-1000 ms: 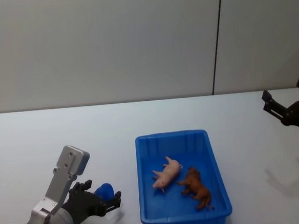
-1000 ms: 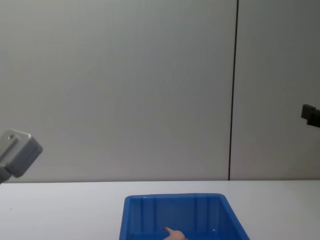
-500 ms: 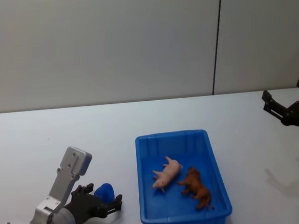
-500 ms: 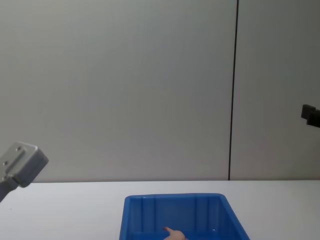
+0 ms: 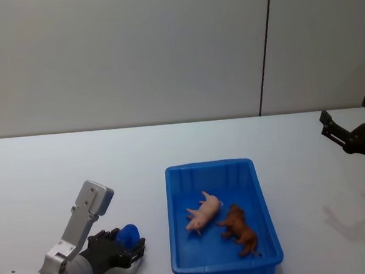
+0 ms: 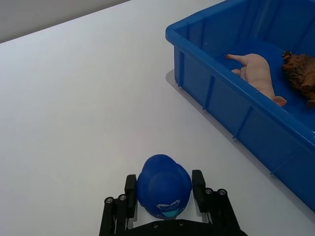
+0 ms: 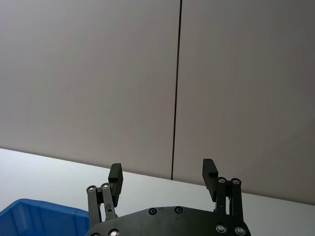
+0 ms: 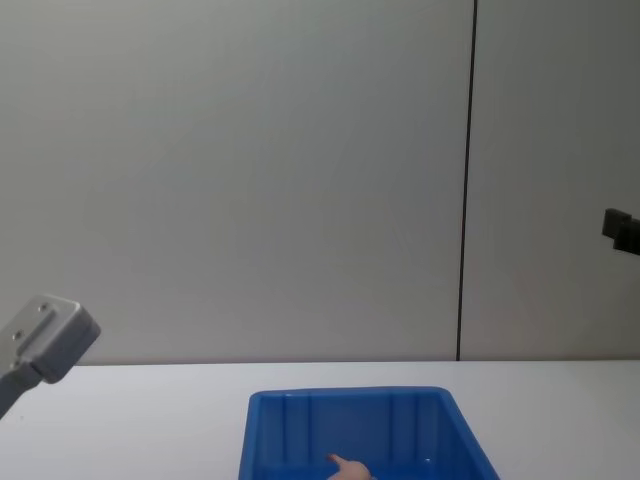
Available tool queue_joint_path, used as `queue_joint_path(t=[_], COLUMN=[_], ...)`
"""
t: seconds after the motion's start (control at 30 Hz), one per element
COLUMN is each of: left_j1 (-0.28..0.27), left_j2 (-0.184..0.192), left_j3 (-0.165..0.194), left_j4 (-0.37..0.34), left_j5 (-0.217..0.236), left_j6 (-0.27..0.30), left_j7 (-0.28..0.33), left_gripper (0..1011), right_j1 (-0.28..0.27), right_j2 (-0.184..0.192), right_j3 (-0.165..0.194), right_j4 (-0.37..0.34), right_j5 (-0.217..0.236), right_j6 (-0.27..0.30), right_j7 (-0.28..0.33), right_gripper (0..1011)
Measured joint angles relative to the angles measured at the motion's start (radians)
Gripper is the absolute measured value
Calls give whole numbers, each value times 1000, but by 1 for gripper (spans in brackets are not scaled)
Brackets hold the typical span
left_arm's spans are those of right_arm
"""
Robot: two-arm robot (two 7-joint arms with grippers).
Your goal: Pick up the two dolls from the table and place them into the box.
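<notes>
Two small figures already lie inside the bright blue plastic rectangular bin [image 5: 220, 166] on the flat white matte tabletop [image 5: 59, 170]: the pale peach-pink doll [image 5: 204, 212] lies on its side near the middle of the floor, and the lumpy reddish-brown doll [image 5: 240, 231] lies just beside it, toward the robot's right and nearer the robot. The left gripper [image 6: 164, 189] sits low over the table to the left of the bin, apart from its wall, with its black fingers [image 6: 199, 180] clamped on a small rounded blue doll. The right gripper [image 7: 163, 175] hangs raised well off to the right, its two fingers spread wide with nothing between them. Judged from how things lie, the task is not yet complete, and the risk now lies with the left arm: a sweep toward the bin could knock its wall and shift it, or the blue object could slip from a loose grip and roll across the table.
</notes>
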Motion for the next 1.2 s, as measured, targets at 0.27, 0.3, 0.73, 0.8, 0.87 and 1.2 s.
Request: queue_joint_path(t=[0.27,0.3,0.73,0.8,0.87,1.2], left_j1=[-2,-2,3,1,-2,-37], left_j2=[-2,-2,8,10,11,6], left_j3=[0,0,-13,-16,-19,-29], left_j4=[4,4,-51,-64,-73,-118], left_j5=[2,2,20,25,28,48], left_j6=[0,0,-42,-54,-62,-109], left_j7=[-3,-3,30,33,33,-30], left_gripper=[586,581,495,486,479,409], right_j1=[0,0,0,0,0,0], right_j2=[0,0,0,0,0,0], right_j3=[0,0,0,0,0,0], right_j4=[0,0,0,0,0,0], right_j5=[0,0,0,0,0,0], right_j6=[0,0,0,0,0,0], right_j7=[0,0,0,0,0,0], right_gripper=[1001,1001,1000,1000,1001,1001])
